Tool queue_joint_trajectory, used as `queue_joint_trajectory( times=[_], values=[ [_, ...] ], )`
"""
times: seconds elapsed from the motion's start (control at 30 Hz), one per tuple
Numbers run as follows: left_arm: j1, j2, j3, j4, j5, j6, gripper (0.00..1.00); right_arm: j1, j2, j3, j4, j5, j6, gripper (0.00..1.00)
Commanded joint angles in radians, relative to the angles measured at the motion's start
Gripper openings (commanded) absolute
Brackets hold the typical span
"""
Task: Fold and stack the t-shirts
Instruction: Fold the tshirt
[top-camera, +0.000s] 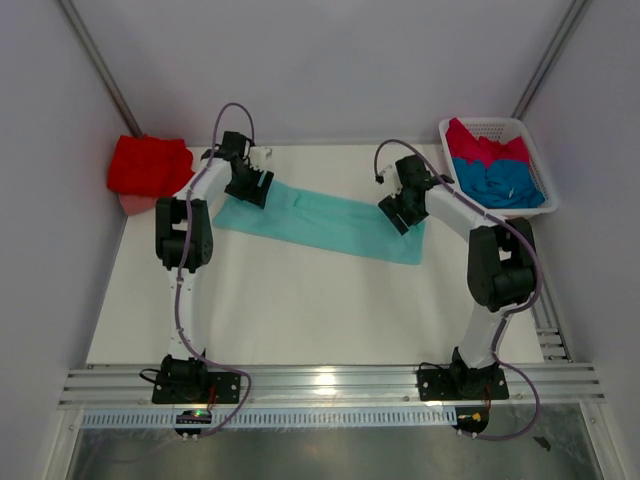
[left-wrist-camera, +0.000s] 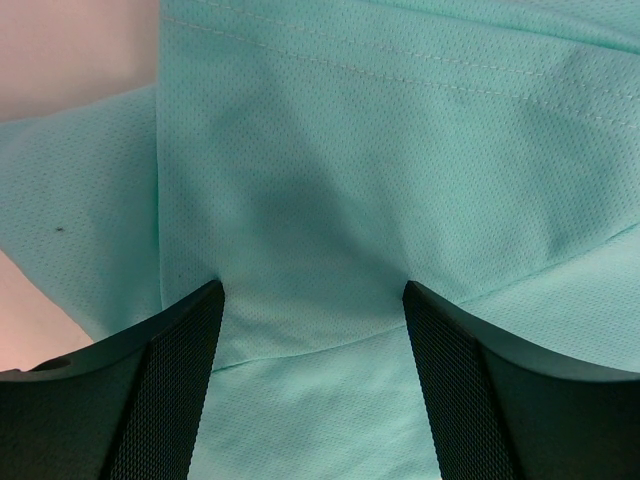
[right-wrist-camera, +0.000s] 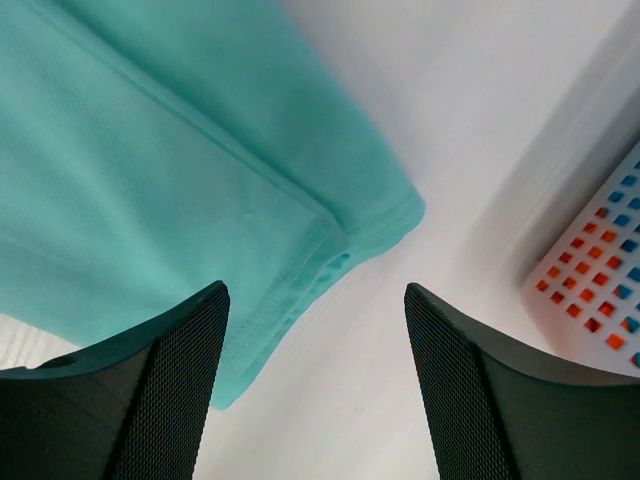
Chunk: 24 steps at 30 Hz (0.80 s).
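A mint-teal t-shirt (top-camera: 325, 222) lies flat in a long folded strip across the middle of the table. My left gripper (top-camera: 252, 190) hovers over its left end, open, with only cloth (left-wrist-camera: 330, 180) below the fingers (left-wrist-camera: 170, 390). My right gripper (top-camera: 393, 216) stands open over the strip's right end, where the hemmed corner (right-wrist-camera: 330, 255) meets the bare table. A bright red t-shirt (top-camera: 148, 165) lies bunched at the far left. A crimson-pink t-shirt (top-camera: 485, 147) and a blue t-shirt (top-camera: 502, 183) lie in the basket.
A white slatted plastic basket (top-camera: 541, 160) stands at the far right edge of the table; its wall (right-wrist-camera: 595, 290) shows in the right wrist view. Grey walls close the table on three sides. A metal rail (top-camera: 330, 385) carries the arm bases.
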Motion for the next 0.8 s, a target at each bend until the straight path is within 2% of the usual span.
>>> queue_joint_trajectory(
  times=[0.0,0.3,0.77],
  values=[
    [0.008,-0.025,-0.023,-0.033,-0.006,0.003,0.75,-0.003,0.030,0.089,0.021,-0.032,0.011,0.75],
    [0.008,-0.037,-0.024,-0.039,-0.001,0.004,0.75,-0.003,0.176,0.156,0.025,0.019,-0.001,0.75],
    [0.008,0.000,0.011,-0.047,0.009,-0.004,0.75,-0.030,0.173,0.048,0.056,0.079,-0.022,0.75]
  ],
)
